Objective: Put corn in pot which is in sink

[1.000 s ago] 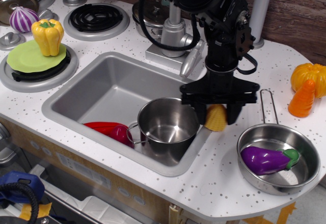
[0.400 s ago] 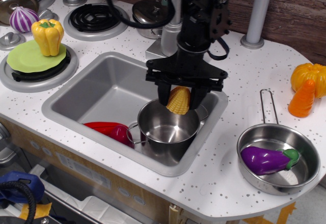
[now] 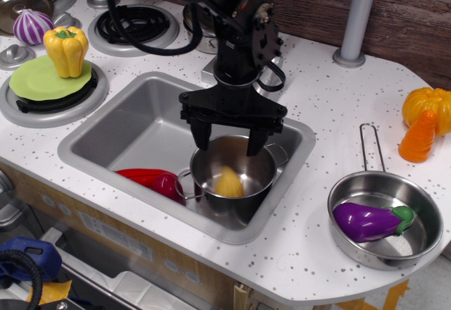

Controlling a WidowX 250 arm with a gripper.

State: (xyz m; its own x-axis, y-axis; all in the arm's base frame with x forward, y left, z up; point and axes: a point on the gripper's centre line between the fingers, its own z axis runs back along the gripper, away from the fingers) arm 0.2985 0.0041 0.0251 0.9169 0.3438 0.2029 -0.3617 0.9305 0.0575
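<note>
The pale-yellow corn [image 3: 229, 182] lies inside the shiny steel pot [image 3: 261, 172], which stands in the front right part of the grey sink [image 3: 134, 123]. My gripper [image 3: 227, 139] hangs just above the pot's back rim. Its two black fingers are spread wide and hold nothing. The corn is free of the fingers and rests on the pot's floor.
A red toy [image 3: 151, 180] lies in the sink left of the pot. A steel pan [image 3: 423, 234] with a purple eggplant [image 3: 370, 220] sits at the right. An orange carrot [image 3: 418, 137] and pumpkin [image 3: 423, 103] are far right. A yellow pepper [image 3: 66, 50] on a green plate and a purple onion [image 3: 32, 25] are at the left.
My gripper carried the corn left from the countertop to over the pot, then opened. The corn dropped into the pot.
</note>
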